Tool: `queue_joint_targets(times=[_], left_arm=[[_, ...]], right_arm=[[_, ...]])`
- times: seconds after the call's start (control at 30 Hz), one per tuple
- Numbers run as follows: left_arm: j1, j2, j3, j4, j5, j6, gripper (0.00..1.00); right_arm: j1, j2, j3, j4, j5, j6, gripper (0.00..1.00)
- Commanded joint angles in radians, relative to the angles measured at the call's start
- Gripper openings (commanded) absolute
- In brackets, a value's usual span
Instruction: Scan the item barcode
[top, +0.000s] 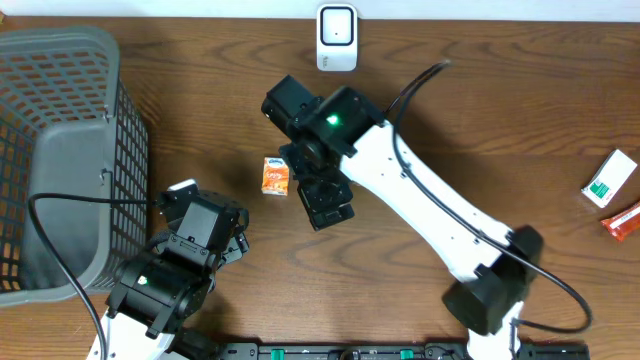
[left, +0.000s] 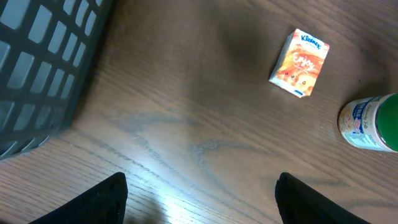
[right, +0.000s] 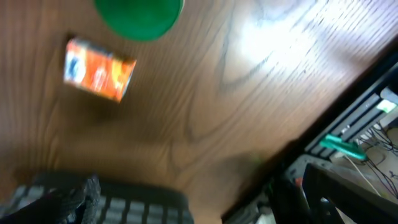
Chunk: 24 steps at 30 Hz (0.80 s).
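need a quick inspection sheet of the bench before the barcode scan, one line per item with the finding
surface: brown wooden table, glare patches, no spills seen
job's things: orange tissue pack lying flat mid-table, green-capped bottle beside it; white scanner at the far edge
clutter: grey basket on the left; white and green box and red packet at the right edge
grippers: left tool open, empty; right tool open, empty, close by the pack
cables: black cable looping by the basket; another right of the scanner
surroundings: rack with wiring past the table edge
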<state>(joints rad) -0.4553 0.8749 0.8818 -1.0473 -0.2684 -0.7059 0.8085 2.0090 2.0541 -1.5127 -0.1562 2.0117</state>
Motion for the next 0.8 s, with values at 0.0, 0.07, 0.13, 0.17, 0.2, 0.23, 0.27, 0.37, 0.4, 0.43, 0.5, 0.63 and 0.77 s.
queue_joint_targets(times=[0.0,0.07,0.13,0.17,0.2,0.23,0.27,0.37,0.4,0.43,0.5,0.63,0.77], left_arm=[[-0.002,0.000,0.000,-0.003,-0.013,0.006,0.77],[-0.002,0.000,0.000,-0.003,-0.013,0.006,0.77],[-0.002,0.000,0.000,-0.003,-0.013,0.006,0.77],[-0.002,0.000,0.000,-0.003,-0.013,0.006,0.77],[-0.002,0.000,0.000,-0.003,-0.013,0.006,0.77],[-0.002,0.000,0.000,-0.003,-0.013,0.006,0.77],[-0.002,0.000,0.000,-0.003,-0.013,0.006,0.77],[-0.002,0.000,0.000,-0.003,-0.013,0.006,0.77],[-0.002,0.000,0.000,-0.003,-0.013,0.006,0.77],[-0.002,0.000,0.000,-0.003,-0.013,0.006,0.77],[-0.002,0.000,0.000,-0.003,-0.013,0.006,0.77],[-0.002,0.000,0.000,-0.003,-0.013,0.006,0.77],[-0.002,0.000,0.000,-0.003,-0.013,0.006,0.77]], right_arm=[[-0.037,0.069,-0.026,0.000,0.039,0.037,0.99],[-0.049,0.099,-0.027,0.013,0.039,0.037,0.99],[-0.056,0.119,-0.027,0.034,0.049,0.037,0.99],[-0.059,0.126,-0.027,0.043,0.061,0.037,0.98],[-0.064,0.132,-0.027,0.053,0.075,0.037,0.98],[-0.070,0.134,-0.027,0.058,0.082,0.037,0.98],[-0.076,0.135,-0.027,0.062,0.085,0.037,0.97],[-0.092,0.135,-0.027,0.064,0.101,0.037,0.95],[-0.096,0.136,-0.027,0.065,0.111,0.037,0.95],[-0.100,0.137,-0.029,0.067,0.124,0.037,0.95],[-0.106,0.140,-0.040,0.082,0.125,0.037,0.95],[-0.117,0.152,-0.074,0.106,0.119,0.037,0.96],[-0.125,0.157,-0.128,0.162,0.111,0.037,0.96]])
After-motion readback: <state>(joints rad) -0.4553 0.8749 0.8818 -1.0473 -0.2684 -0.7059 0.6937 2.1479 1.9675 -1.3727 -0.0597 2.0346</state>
